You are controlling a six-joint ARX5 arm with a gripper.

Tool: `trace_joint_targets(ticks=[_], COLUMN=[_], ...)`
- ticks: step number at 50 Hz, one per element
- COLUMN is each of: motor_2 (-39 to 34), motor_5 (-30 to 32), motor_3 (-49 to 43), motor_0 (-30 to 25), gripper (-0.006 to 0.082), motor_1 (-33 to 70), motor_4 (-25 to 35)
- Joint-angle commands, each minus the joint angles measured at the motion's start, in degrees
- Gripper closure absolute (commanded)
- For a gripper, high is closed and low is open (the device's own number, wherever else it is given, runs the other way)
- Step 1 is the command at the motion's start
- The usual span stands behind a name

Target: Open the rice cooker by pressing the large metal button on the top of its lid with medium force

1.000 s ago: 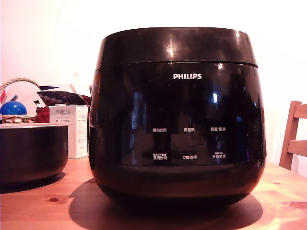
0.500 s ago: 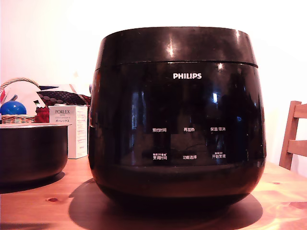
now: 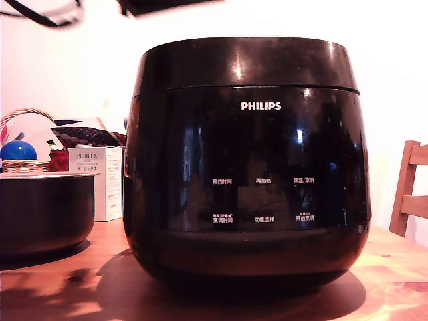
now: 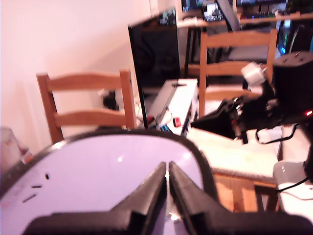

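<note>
We see the rice cooker (image 3: pixel 246 160) mid-table, its lid (image 3: pixel 244 61) shut at its 12 o'clock; pressing remains undone. Our end effector (image 4: pixel 167 171) hovers above, pinched together, holding nothing.

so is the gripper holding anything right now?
No. The gripper has its fingers closed together with nothing between them, above the lid of the cooker.

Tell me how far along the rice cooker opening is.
Nothing is done yet: the lid sits closed on the rice cooker. In hand: the gripper, fingers together, hovers above the glossy lid top. Left: pressing the button, which neither view clearly shows, so the lid opens.
</note>
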Motion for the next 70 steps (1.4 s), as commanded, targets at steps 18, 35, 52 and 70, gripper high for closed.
trace_joint_targets(ticks=[18, 35, 52, 70], motor_2=[0.68, 0.66, 0.66, 0.66], motor_5=[0.63, 2.71, 6.75, 9.22], motor_3=[0.92, -4.57, -14.62, -20.35], motor_0=[-2.34, -3.72, -4.33, -4.33], gripper=[0.0791, 0.0791, 0.0791, 0.0791], motor_1=[4.96, 7.67, 7.85, 7.85], motor_4=[-1.38, -7.3, -12.11, -14.86])
